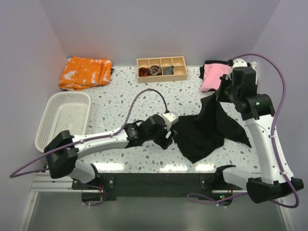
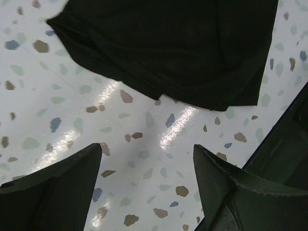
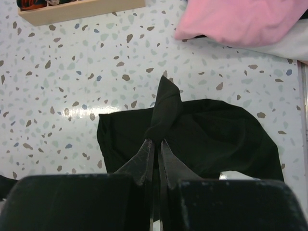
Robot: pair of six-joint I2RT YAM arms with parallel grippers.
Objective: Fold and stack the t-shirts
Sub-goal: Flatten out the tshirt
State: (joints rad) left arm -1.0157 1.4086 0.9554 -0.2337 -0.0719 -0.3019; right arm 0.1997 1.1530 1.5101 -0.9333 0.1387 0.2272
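Observation:
A large black t-shirt (image 1: 207, 127) lies crumpled on the speckled table, right of centre, with its far corner lifted. My right gripper (image 1: 222, 94) is shut on that raised corner, and a pinch of black cloth (image 3: 166, 103) sticks out past the fingertips (image 3: 156, 140). My left gripper (image 1: 168, 137) hovers low at the shirt's left edge and is open. Only bare table shows between its fingers (image 2: 147, 159), and the shirt's edge (image 2: 183, 48) lies just beyond them, untouched. A pink t-shirt (image 1: 214, 76) (image 3: 240, 21) rests on black and white cloth at the back right.
An orange patterned cloth (image 1: 85, 72) lies at the back left. A wooden divided box (image 1: 161, 69) with small rolled fabric stands at the back centre. A white mesh basket (image 1: 65, 118) sits at the left edge. Walls enclose the table on three sides.

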